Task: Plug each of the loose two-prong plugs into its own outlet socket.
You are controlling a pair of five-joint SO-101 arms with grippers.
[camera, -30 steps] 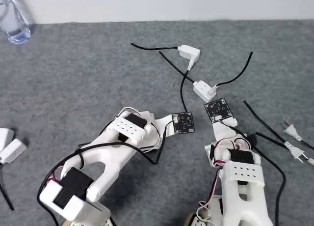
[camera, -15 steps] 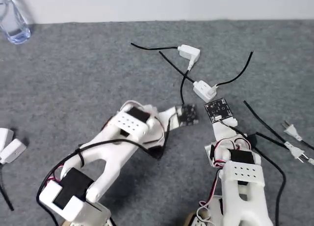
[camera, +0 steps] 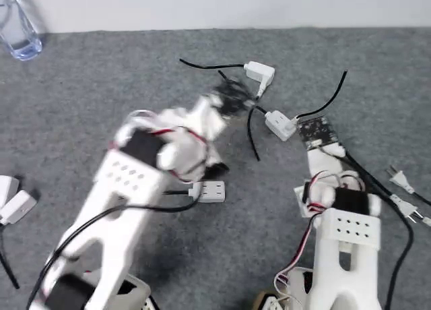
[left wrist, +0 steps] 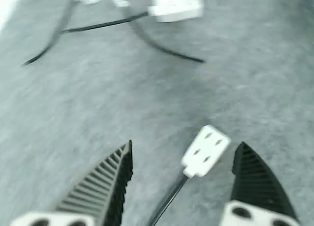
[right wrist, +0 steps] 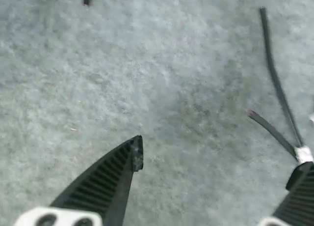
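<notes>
Finds white socket [left wrist: 205, 151] flat on carpet [left wrist: 98, 98] between fingers [left wrist: 108, 182] of wide-open left gripper [left wrist: 185, 147], closer to one finger, long axis roughly along them, cord [left wrist: 169, 201] toward wrist; puts right gripper [right wrist: 218, 159], also wide and empty, well apart.

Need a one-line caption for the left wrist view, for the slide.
Left gripper, fingers open, frames a white outlet socket on grey carpet; a second white block and black cords lie beyond.
</notes>
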